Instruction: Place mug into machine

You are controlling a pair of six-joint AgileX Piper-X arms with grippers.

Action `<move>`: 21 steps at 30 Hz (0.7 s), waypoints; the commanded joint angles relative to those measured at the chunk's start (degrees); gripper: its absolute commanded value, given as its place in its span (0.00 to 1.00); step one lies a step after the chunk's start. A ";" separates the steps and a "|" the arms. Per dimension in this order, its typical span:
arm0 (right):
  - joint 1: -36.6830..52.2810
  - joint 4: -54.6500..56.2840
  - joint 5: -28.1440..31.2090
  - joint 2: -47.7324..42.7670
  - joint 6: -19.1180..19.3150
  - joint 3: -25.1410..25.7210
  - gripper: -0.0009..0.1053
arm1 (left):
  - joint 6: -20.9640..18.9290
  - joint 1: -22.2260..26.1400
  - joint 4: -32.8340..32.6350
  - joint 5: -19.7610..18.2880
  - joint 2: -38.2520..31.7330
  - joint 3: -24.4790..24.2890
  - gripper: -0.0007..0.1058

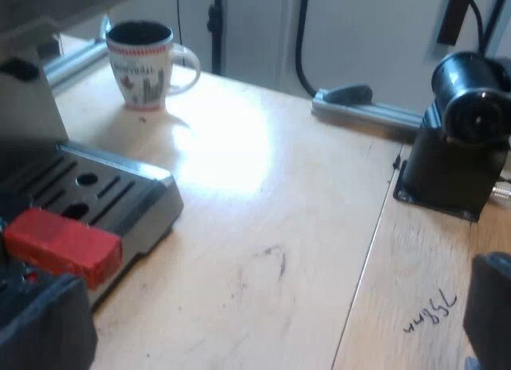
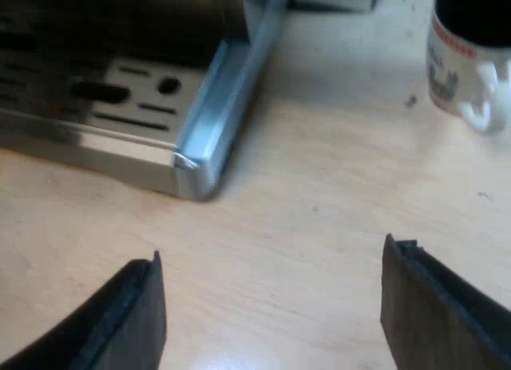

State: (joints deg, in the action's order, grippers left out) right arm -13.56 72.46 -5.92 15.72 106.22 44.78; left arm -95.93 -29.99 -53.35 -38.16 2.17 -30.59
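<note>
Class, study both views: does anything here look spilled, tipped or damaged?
Nothing much. The mug stands upright on the table, off the drip tray, with no spill. Only dark scribbles mark the table.

The mug [image 1: 142, 65] stands upright on the table [image 1: 279, 226], beside the espresso machine [image 1: 28, 106] but well apart from its drip tray [image 1: 128, 194], which rests on the same tabletop (the end of the holder's handle [image 1: 62, 240] sits just above the tray's front edge). The right gripper [image 2: 271, 306] hangs over bare table, fingers spread wide, between the tray's corner and the mug. A metal rail [image 1: 375, 110] lies along an edge of the table, well apart from the mug.
</note>
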 commanded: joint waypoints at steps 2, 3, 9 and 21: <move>-0.13 -1.27 5.92 0.13 0.88 -2.47 0.58 | -1.51 -0.28 1.44 -0.71 0.12 0.26 0.90; -0.13 -2.01 7.83 0.09 0.88 -3.44 0.58 | -1.51 -0.28 1.44 -0.71 0.12 0.26 0.90; -0.13 -6.29 14.85 0.16 0.74 -7.37 0.76 | -1.51 -0.28 1.44 -0.71 0.12 0.26 0.90; 0.04 -10.71 19.48 0.50 0.47 -10.42 0.77 | -1.51 -0.28 0.89 0.74 0.12 0.26 0.90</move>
State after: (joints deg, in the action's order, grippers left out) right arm -13.56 63.42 12.47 16.19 106.26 34.38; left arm -96.84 -29.99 -53.07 -37.79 2.17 -30.07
